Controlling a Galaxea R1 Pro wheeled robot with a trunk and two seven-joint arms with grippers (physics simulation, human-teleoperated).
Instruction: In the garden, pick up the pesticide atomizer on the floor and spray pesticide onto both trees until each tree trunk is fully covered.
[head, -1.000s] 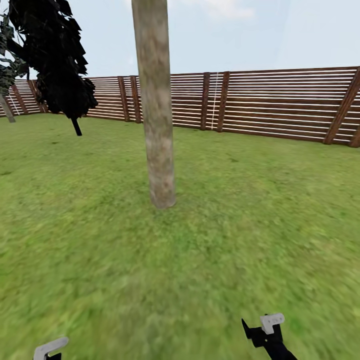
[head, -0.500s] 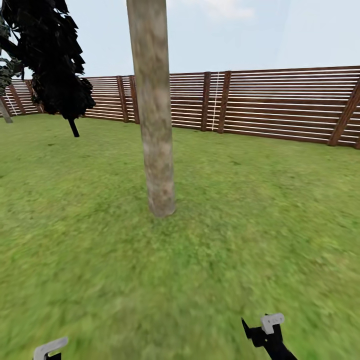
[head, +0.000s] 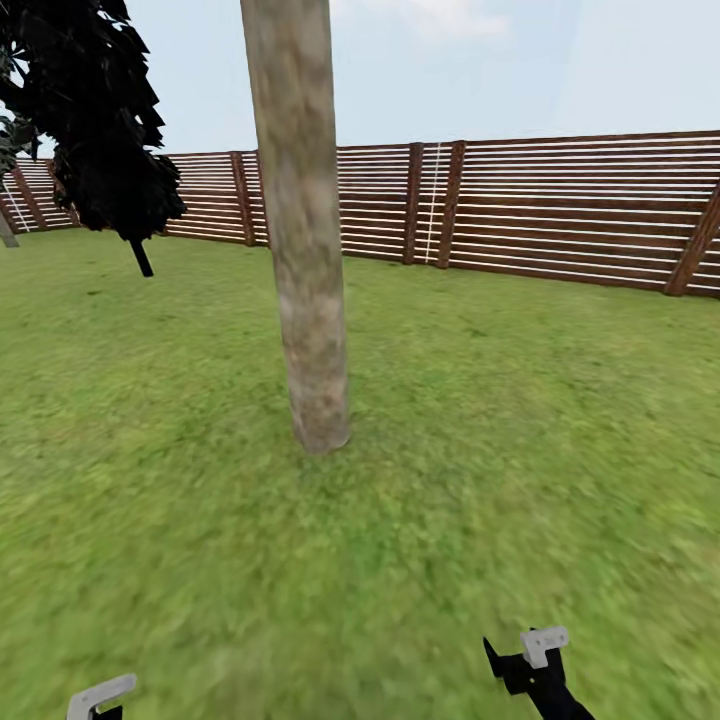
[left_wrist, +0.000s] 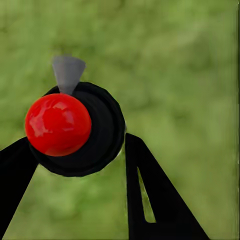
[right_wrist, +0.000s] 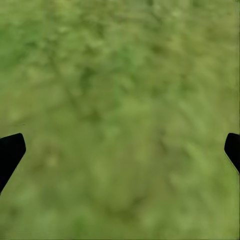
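Two arms hang low before the tree trunk (head: 305, 250): your left gripper (left_wrist: 82, 150) clamps the atomizer (left_wrist: 75, 127), your right gripper (right_wrist: 120, 150) gapes wide over grass.

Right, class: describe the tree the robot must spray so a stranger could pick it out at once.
Start from the brown horizontal-slat wooden fence at the back of the green lawn. In front of it, near the middle of the head view, stands a thick, bare, mottled grey-brown tree trunk. Unlike the near-black leafy tree further back on the left, it is a pale, branchless column.
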